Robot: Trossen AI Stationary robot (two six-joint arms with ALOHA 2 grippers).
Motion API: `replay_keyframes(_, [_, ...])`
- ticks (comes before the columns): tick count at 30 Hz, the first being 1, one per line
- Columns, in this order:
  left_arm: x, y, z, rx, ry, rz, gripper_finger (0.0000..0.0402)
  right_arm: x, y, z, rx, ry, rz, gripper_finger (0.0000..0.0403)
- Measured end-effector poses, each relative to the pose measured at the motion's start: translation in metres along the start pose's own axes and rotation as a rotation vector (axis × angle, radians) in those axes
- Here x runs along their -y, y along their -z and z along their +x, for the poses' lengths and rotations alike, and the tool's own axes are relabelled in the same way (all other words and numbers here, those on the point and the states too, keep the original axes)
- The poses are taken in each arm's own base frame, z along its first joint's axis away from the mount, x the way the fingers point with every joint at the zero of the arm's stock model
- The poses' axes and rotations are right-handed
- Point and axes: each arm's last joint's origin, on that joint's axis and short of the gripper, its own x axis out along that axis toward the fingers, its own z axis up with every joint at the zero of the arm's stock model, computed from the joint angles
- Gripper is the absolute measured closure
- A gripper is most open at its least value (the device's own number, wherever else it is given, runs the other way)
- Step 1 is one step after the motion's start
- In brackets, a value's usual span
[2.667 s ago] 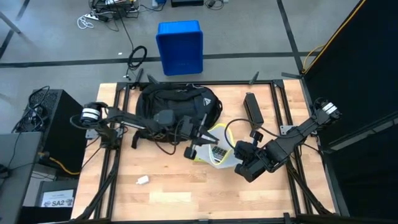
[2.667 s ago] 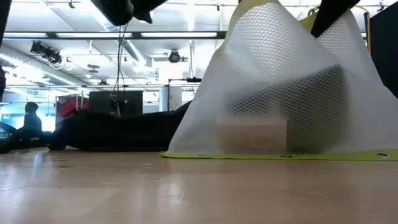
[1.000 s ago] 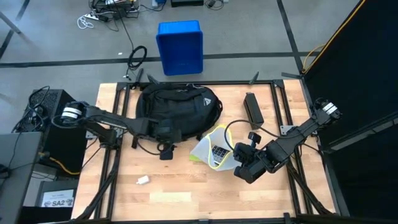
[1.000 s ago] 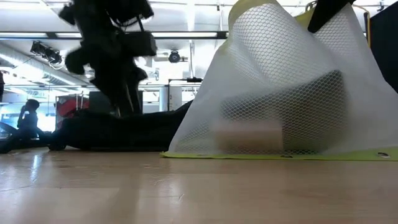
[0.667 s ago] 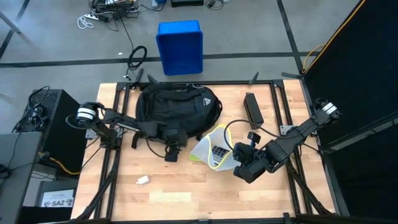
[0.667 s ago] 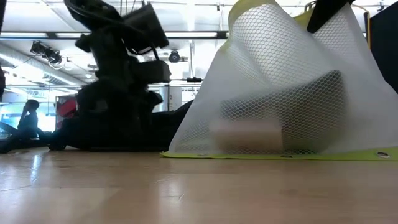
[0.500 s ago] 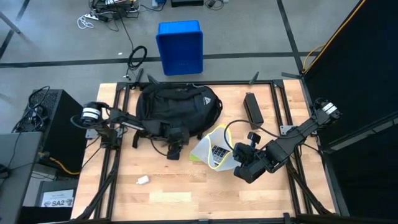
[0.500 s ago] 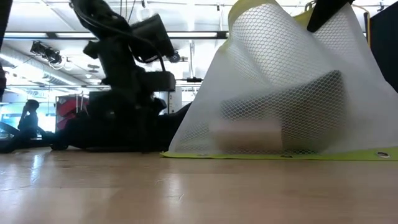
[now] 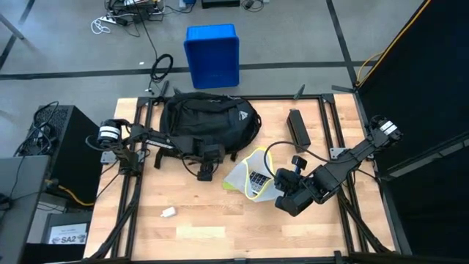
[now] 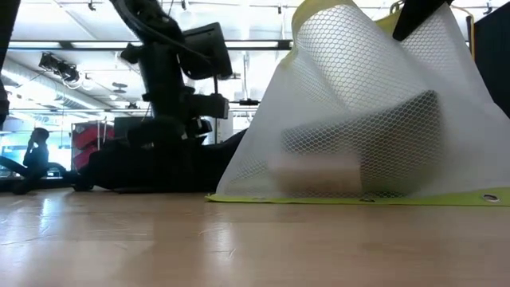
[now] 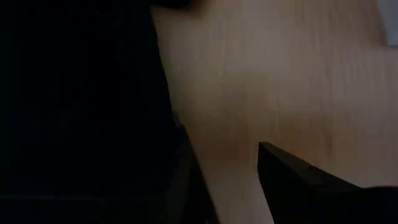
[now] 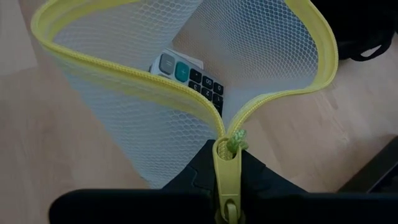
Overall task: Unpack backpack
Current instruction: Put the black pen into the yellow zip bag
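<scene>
The wooden table carries everything, and the largest thing on it is the backpack, a black rounded bag lying flat against the far edge, a little left of the middle, its pale triangular logo toward its right side. Beyond the far edge, on the floor, stands a blue bin. Near the middle of the table, just right of the backpack's near right corner, a white mesh pouch with a yellow zip edge is held up with its mouth open; a calculator lies inside it. The right gripper is pressed together on the pouch's zip end, pinching the yellow zipper tape between its fingers, and its arm runs in from the right edge. The left gripper hangs at the backpack's near edge, its arm reaching in from the left edge across the bag's lower part; its fingers stand partly spread with bare wood showing between them and nothing held. A black bar-shaped item lies near the far right corner. A small white object lies toward the near left corner, well apart from the rest.
</scene>
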Motion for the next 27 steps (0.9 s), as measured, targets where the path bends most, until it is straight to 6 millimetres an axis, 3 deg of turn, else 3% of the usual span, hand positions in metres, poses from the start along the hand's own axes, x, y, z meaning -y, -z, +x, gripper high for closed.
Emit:
replay_keyframes(9, [-0.007,0.000,-0.003,-0.041,-0.019,-0.036,0.0245,0.000,0.000,0.000,0.000,-0.001,0.000,0.0403])
replay_keyframes(19, [-0.021,0.027,0.016,-0.087,0.073,-0.185,0.0245,-0.001,0.000,0.000,-0.003,-0.011,0.004,0.0403])
replay_keyframes(23, [-0.017,0.029,0.018,-0.072,0.165,-0.211,0.0245,-0.001,0.000,0.000,-0.003,-0.011,0.003,0.0403])
replay_keyframes(27, [0.003,0.024,0.015,-0.052,0.243,-0.186,0.0245,-0.001,0.000,0.000,-0.003,-0.011,0.003,0.0403])
